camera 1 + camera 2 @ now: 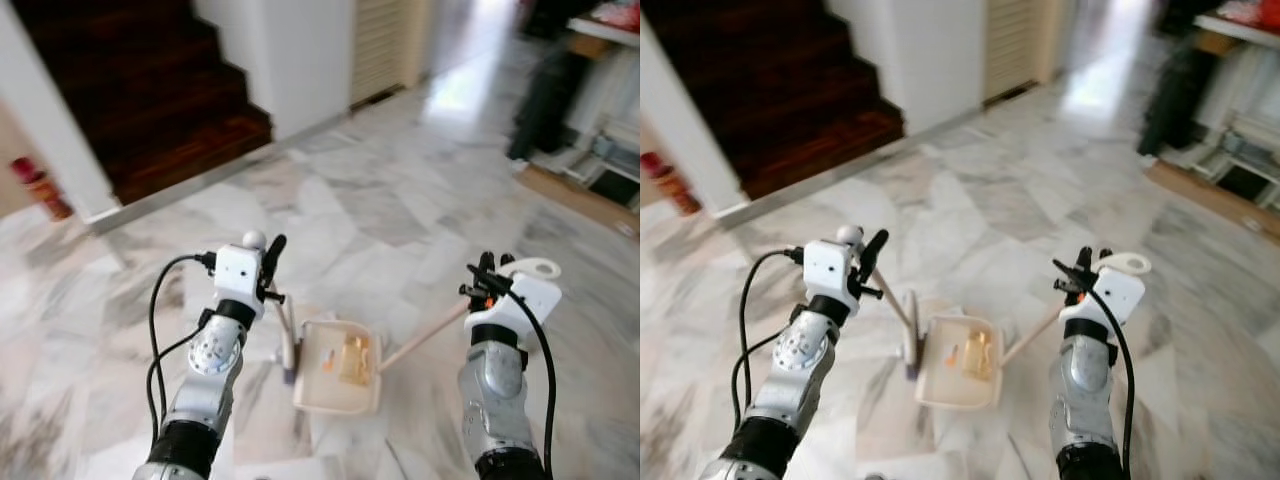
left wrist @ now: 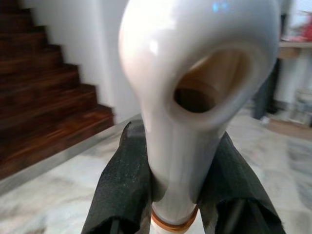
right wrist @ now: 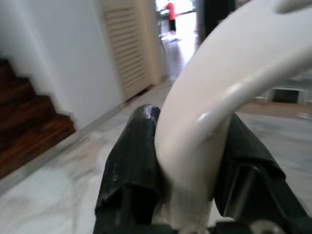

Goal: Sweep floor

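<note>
One broom (image 1: 283, 330); one dustpan (image 1: 338, 385); two gripped handles.

No writing, label, brand mark, number or sign can be read in any of the four views. The things that could bear print are all blurred, too small or plain.
</note>
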{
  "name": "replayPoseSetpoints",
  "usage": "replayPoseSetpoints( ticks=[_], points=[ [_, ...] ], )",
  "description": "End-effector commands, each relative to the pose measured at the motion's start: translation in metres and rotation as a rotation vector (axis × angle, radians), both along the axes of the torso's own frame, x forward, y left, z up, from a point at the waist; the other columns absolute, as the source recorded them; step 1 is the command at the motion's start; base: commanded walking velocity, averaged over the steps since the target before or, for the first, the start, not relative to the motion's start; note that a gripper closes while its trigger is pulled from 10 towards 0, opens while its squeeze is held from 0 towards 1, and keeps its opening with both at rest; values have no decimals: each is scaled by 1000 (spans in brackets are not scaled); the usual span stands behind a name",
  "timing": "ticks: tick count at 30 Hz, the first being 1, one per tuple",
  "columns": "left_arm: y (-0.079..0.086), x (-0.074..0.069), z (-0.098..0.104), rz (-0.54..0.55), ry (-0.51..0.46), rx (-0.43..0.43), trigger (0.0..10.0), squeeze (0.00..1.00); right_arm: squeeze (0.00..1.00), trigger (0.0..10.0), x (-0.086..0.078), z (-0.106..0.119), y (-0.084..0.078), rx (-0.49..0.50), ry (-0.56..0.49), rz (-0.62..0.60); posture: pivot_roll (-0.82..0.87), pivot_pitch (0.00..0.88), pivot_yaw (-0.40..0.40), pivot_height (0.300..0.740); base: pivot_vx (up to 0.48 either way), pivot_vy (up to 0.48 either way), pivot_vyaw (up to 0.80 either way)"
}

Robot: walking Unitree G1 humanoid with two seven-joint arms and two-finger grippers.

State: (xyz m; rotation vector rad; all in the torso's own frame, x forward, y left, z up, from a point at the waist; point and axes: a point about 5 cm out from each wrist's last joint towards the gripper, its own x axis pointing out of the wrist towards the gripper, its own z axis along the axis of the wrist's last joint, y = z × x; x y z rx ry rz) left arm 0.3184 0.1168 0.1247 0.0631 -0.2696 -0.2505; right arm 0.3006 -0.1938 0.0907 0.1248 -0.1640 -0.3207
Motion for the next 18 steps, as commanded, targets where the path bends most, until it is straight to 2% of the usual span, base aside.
replayPoseSetpoints(
  ticks=[1,6,14,18],
  points=[
    [3,3,17,13,-67,-4,10000,0,0,10000,5,16,6,3,-68,16,2,0,-40,740,0,0,800],
    [1,3,19,6,-71,-6,10000,0,0,10000,5,16,6,7,-67,17,2,0,-40,740,0,0,744],
    [2,3,20,2,-67,-8,10000,0,0,10000,5,15,5,17,-60,17,7,0,-42,740,0,0,0],
    [2,3,20,3,-67,-9,10000,0,0,10000,6,15,6,18,-59,21,6,0,-41,740,0,348,0]
  ],
)
